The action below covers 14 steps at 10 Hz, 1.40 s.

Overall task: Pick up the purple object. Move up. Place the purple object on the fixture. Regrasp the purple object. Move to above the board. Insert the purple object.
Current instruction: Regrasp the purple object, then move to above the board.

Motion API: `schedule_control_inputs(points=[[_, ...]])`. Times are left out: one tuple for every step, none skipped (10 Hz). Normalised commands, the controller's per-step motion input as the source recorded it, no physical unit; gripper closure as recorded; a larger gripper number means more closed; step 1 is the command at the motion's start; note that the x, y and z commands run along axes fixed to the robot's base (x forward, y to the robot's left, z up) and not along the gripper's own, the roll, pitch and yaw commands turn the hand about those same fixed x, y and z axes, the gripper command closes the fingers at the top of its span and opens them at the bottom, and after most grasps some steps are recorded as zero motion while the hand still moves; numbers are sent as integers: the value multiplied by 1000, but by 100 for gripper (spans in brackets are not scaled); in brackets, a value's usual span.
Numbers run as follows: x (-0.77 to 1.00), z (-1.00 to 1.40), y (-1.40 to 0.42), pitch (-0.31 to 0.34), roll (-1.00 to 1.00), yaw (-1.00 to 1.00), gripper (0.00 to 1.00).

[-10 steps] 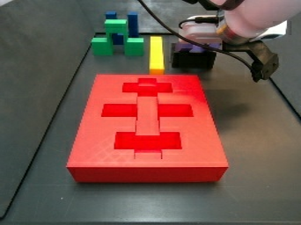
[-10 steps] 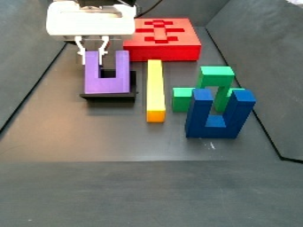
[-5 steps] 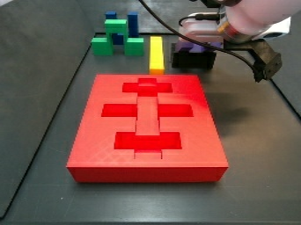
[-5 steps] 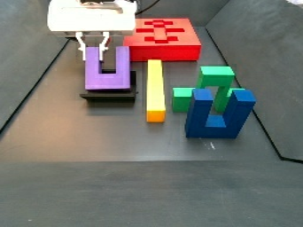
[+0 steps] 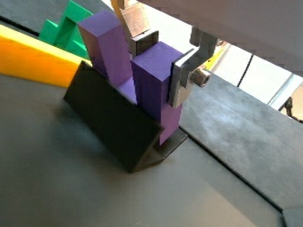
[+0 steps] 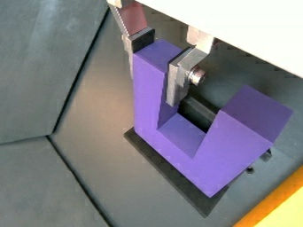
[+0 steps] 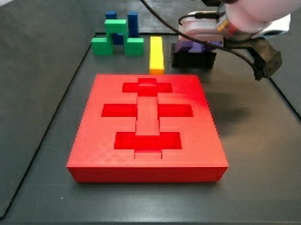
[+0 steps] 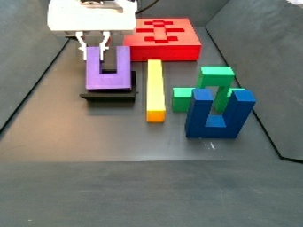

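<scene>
The purple object (image 8: 106,78) is a U-shaped block standing upright just above the black fixture (image 8: 106,94), seen in both side views and both wrist views. My gripper (image 8: 91,51) hangs over its prong on the wall side. In both wrist views the silver fingers (image 6: 183,78) sit against the two sides of that prong (image 5: 148,84) near its top, shut on it. The other prong stands free beside them. The block's base is lifted slightly off the fixture (image 5: 106,115). The red board (image 7: 147,114) lies apart from the gripper (image 7: 200,39), across the floor.
A yellow bar (image 8: 154,89) lies alongside the fixture. Beyond it stand a green block (image 8: 213,80) and a blue U-shaped block (image 8: 219,115). Dark sloping walls close in the floor on both sides.
The gripper and the purple object sit a touch higher than a second ago. Nothing else moved.
</scene>
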Motion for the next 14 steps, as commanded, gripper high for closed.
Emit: schedule_control_inputs(points=[[0,0,0,0,0,0,100],[0,0,0,0,0,0,100],[0,0,0,0,0,0,100],[0,0,0,0,0,0,100],[0,0,0,0,0,0,100],[0,1400,0,0,0,0,100],[18,1400,7,-45,7,-11,100],[6,1400,27,-59,-35,-25,100],[-1,1400,33,-39,-13,-32,100],[10,1400,13,0,6,-39,100],[13,1400,6,28,5,-41,100],[25,1400,20,45,-13,-33,100],[26,806,-1,75,-8,-24,100],[40,447,-4,92,0,-11,100]])
